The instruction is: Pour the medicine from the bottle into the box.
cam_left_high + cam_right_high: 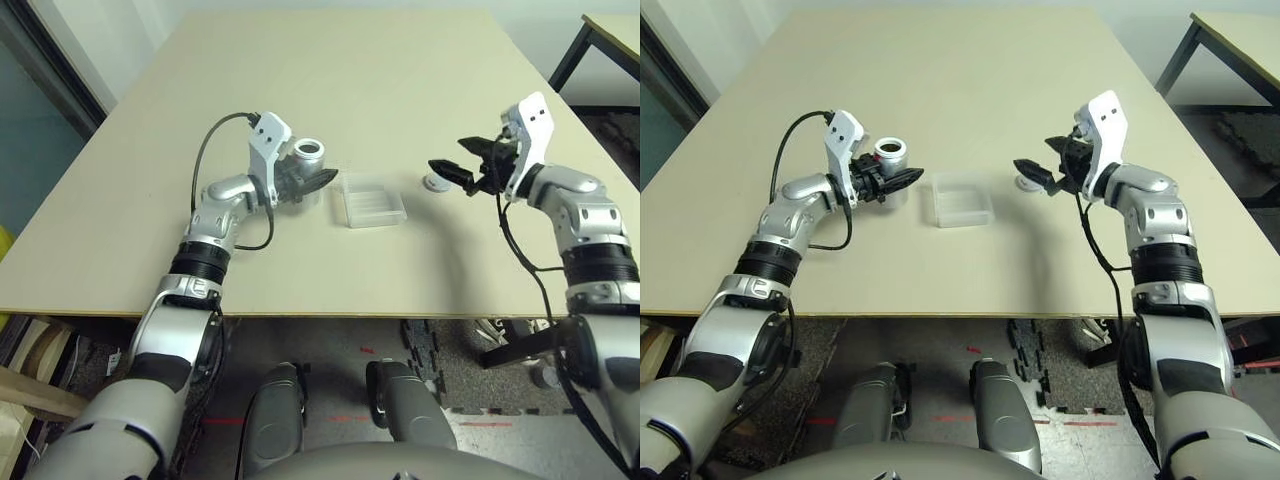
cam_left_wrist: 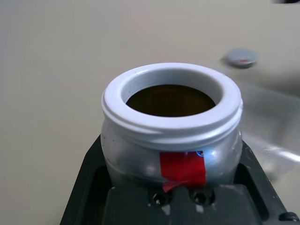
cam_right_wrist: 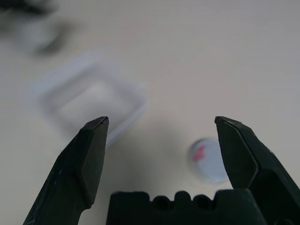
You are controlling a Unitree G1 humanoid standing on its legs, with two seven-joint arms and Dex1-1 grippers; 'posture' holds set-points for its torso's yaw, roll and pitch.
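Your left gripper has its fingers pinching the bottle, which stands upright and uncapped, its white-rimmed mouth open to the ceiling. In the left wrist view you look straight down into that mouth: the inside is dark brown, and you cannot make out the medicine as a separate piece. A red strip of tape sits on the bottle's silver wall just above the fingers.

The box lies flat on the worktop just right of the bottle, apart from it by a narrow gap. It is clear and shallow, and you cannot tell whether anything is in it.

The cap rests on the worktop right of the box, with bare surface between the two. Your right gripper hovers just above and beside the cap, fingers spread wide and holding nothing; in the right wrist view the cap sits near one fingertip, with the box farther off beyond the other.

You have plenty of open room: the whole far half of the worktop is bare, and so is the strip between the things and the near edge. The left edge is well clear of your left arm. On the right, your forearm is inside the worktop's right edge, and a second table stands far right.
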